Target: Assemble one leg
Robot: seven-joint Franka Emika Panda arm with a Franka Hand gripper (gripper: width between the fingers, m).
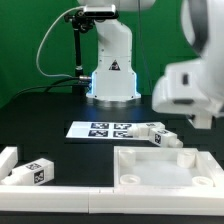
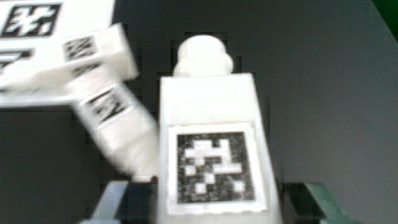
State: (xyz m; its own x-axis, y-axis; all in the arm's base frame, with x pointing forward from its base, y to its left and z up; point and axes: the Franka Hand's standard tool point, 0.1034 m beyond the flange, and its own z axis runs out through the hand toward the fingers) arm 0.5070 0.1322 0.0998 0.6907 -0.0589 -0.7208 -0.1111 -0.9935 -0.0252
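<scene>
Hand: my gripper (image 2: 214,203) looks closed on the leg (image 2: 212,115), with one dark finger (image 2: 121,200) on each side of it.
Where the leg is: up off the table in my grip. Its round peg (image 2: 205,55) points away from the fingers. In the exterior view my arm (image 1: 192,85) hangs at about 2 o'clock.
How it will handle: I think it is light and hard, and a bit slippery. It should not bend.
Where to hold: on the flat sides near the tag (image 2: 214,158), far from the peg.
Other things: spare legs (image 1: 28,172) at 8 o'clock, the white panel (image 1: 165,172) at 5 o'clock and the marker board (image 1: 100,129) near the middle.
Hard to see: in the exterior view my arm is a white blur, and I can't find the leg under it. In the wrist view the finger ends are cut off, so I can't tell how firm the grip is.
</scene>
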